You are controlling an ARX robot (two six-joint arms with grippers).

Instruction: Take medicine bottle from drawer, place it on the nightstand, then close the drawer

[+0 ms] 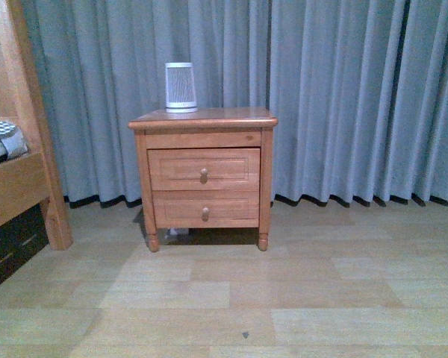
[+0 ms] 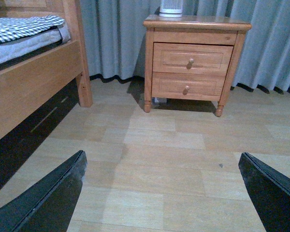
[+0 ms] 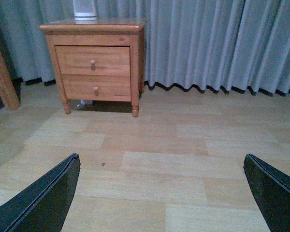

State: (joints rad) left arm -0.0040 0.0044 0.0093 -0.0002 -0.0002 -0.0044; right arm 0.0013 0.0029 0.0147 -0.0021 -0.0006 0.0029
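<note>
Progress is zero, as I judge it: the drawer (image 1: 179, 168) of the nightstand (image 1: 235, 116) is fully shut and the medicine bottle is nowhere to see, presumably inside it, so opening, taking out, placing on top near the white ribbed cylinder (image 1: 181, 87) and closing are all left. Front view shows no arm, while the wrist views show the left gripper (image 2: 162, 155) and the right gripper (image 3: 161, 156), both spread wide, holding nothing, well apart from the nightstand. The left wrist view shows the bed frame (image 2: 38, 82) with checked bedding at the left, where the right wrist view catches only one leg
</note>
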